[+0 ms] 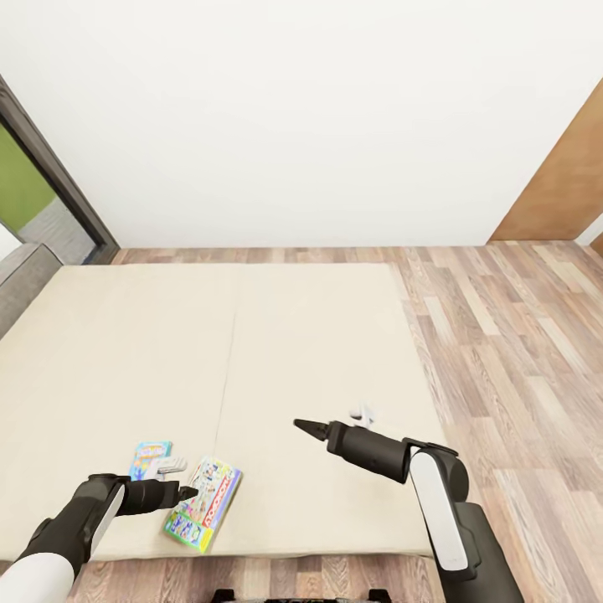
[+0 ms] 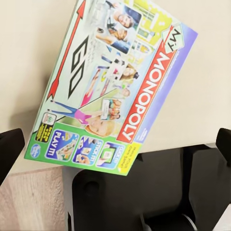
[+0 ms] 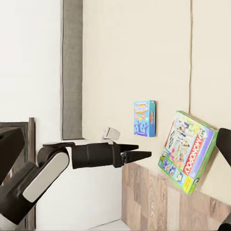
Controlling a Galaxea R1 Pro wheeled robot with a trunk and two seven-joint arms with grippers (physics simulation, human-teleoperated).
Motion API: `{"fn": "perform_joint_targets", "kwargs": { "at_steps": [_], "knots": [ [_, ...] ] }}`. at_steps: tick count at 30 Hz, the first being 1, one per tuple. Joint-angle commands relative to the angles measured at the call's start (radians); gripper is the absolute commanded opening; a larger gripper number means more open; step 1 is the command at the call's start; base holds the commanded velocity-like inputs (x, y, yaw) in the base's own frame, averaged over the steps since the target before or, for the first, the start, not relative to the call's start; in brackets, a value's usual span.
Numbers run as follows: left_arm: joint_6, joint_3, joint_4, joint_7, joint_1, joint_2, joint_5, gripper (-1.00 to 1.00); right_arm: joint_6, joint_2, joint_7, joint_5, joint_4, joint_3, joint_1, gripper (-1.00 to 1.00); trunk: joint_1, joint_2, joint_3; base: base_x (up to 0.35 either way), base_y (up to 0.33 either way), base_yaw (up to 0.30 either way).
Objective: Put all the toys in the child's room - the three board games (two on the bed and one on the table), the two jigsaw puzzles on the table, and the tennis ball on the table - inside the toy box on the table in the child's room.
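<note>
Two board games lie near the front left of the bed [image 1: 318, 352]. One is a white Monopoly box [image 1: 203, 501] [image 2: 106, 86] [image 3: 189, 149] with a green edge and a red logo. Just left of it and farther back lies a small blue box [image 1: 151, 458] [image 3: 144, 118]. My left gripper [image 1: 188, 492] [image 2: 115, 144] is open and hovers at the Monopoly box's left edge, its fingers wide apart and holding nothing. My right gripper [image 1: 306, 427] [image 3: 115, 144] is open over the bare mattress, right of both boxes. The toy box and table are out of view.
The bed's grey headboard [image 1: 21, 276] is at the left, below a dark-framed window [image 1: 25, 193]. Wood plank floor [image 1: 502, 352] runs along the bed's right side and far end. A brown door [image 1: 561, 184] stands at the right. My dark base [image 2: 144, 192] sits against the bed's front edge.
</note>
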Motion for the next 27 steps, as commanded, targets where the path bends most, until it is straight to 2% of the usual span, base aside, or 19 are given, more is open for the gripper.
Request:
{"fn": "perform_joint_targets", "kwargs": {
  "at_steps": [1, 12, 27],
  "knots": [
    [0.005, 0.005, -0.001, -0.009, -0.001, -0.001, -0.009, 1.00, 0.004, 0.002, 0.015, 0.009, -0.001, 0.000, -0.001, 1.00, 0.000, -0.002, -0.003, 0.000, 0.000, 0.000],
    [0.005, 0.005, -0.001, -0.010, -0.001, -0.001, -0.009, 1.00, -0.008, 0.006, 0.044, 0.009, -0.004, 0.072, -0.001, 1.00, 0.000, -0.002, -0.021, 0.000, 0.000, 0.000],
    [0.004, 0.005, -0.001, -0.010, -0.001, -0.001, -0.009, 1.00, -0.045, 0.006, 0.044, 0.009, -0.002, 0.085, -0.001, 1.00, 0.000, -0.002, -0.035, 0.000, 0.000, 0.000]
  ]
}}
